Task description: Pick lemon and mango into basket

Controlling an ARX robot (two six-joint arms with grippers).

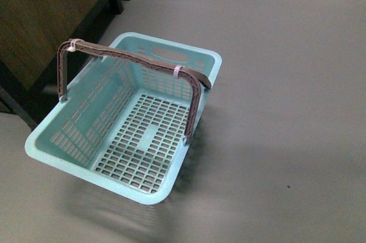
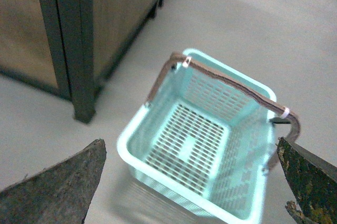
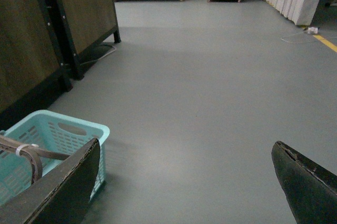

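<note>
Basket [image 1: 86, 118] stands empty on grey floor [image 1: 286, 111], brown handles [image 1: 132, 56] upright.

Before me the basket [image 1: 68, 140] is light teal, slotted in a lattice; its handles [image 1: 131, 57] brown with white ties [image 1: 177, 71]. Floor [image 1: 286, 83] plain grey; far-left cabinet [image 1: 40, 14] brown, black-framed.
</note>
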